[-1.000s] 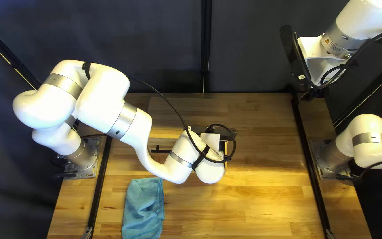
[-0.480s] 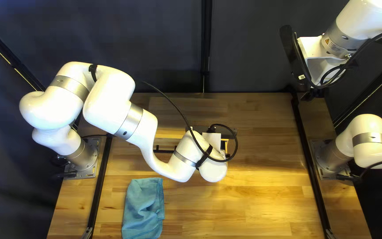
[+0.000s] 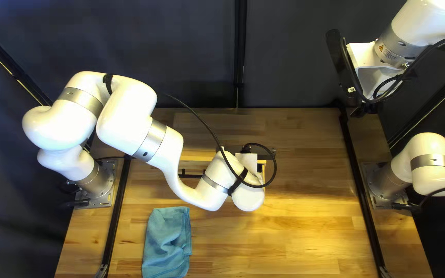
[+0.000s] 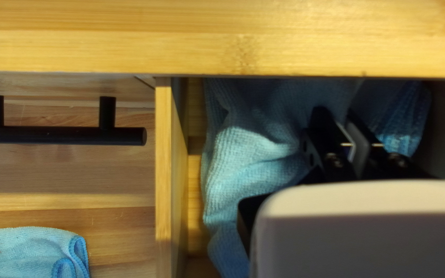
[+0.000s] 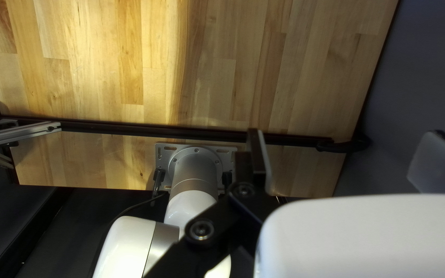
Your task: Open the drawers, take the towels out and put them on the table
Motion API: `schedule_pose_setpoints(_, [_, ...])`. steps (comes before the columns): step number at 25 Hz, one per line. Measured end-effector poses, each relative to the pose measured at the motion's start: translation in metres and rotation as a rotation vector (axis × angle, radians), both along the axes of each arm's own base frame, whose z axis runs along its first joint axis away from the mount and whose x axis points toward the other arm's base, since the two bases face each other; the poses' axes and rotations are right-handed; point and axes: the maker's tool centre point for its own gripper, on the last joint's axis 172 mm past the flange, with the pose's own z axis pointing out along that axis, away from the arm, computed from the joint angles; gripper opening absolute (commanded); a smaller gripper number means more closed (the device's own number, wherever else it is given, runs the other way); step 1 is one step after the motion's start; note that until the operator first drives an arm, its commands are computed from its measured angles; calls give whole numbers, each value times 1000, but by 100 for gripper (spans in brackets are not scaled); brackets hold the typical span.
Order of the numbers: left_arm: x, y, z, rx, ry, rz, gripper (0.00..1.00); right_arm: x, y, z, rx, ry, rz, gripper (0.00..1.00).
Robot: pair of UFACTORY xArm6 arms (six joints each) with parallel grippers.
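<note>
Reaches with the left claw [image 4: 342,127] deep into the open drawer [image 4: 170,154], fingers pressed together. Pinches a fold of the pale blue towel [image 4: 245,154] at the tips, with cloth gathered toward the fingers from the side nearer the drawer's wall and less of it showing on the other side. Leaves the towel inside the drawer, bunched against that wall. Meets a wide wooden board [image 4: 222,50] crossing just ahead of the claw and covering the towel's far end.

Shows, beyond the drawer's wall, a black bar handle [image 4: 60,135] on a neighbouring wooden front. Near it, a corner of the other towel [image 4: 29,251], also pale blue.

In the top left view, finds that other towel [image 3: 167,241] crumpled on the table [image 3: 303,231] by the near edge, left of centre, apart from the drawer. Hides drawer and claw there under the white wrist of the left arm [image 3: 129,116], bent low over the middle of the table, with a black cable [image 3: 207,131] looping round it.

Keeps the right claw [image 5: 344,135] spread wide, gripping nothing, high over the table's right edge. Looks down there on the right arm's base [image 5: 195,170].
</note>
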Motion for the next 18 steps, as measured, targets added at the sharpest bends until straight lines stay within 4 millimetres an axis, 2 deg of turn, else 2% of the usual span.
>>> schedule_pose_setpoints(18, [-19, -25, 63, 10, 3, -34, 0, 0, 0, 0, 0, 0, 0, 100])
